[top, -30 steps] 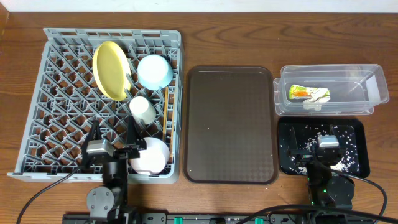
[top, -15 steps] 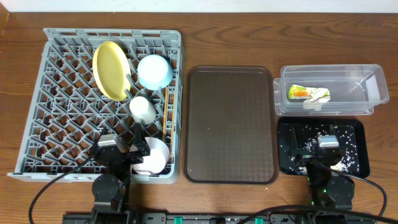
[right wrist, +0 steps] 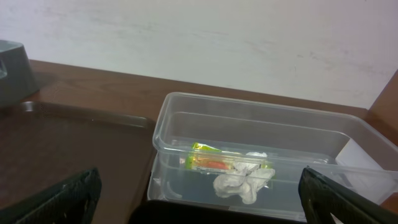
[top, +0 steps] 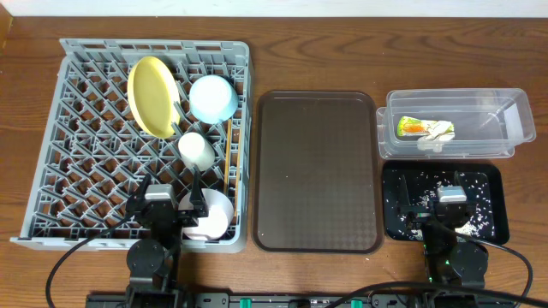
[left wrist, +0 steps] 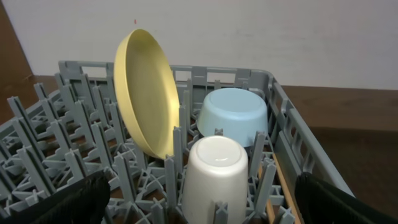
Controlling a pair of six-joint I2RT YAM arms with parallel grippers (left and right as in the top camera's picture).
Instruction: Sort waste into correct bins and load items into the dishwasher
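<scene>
Grey rack (top: 53, 128), brown tray (top: 317, 171), clear tub (top: 501, 120), black tray (top: 396, 176) flecked white.
Plate (top: 152, 96) yellow, bowl (top: 213, 98) light blue, cup (top: 196, 150) and second bowl (top: 212, 214) white; wrapper (top: 414, 127) yellow-green and orange, paper scrap (top: 438, 133) white.

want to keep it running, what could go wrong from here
The open left gripper hovers beside the white bowl; a swing could knock it or the white cup. The yellow plate leans in the dish rack by the light blue bowl; a jolt might tip it. The right gripper hangs over the black tray; dipping could scatter crumbs.
</scene>
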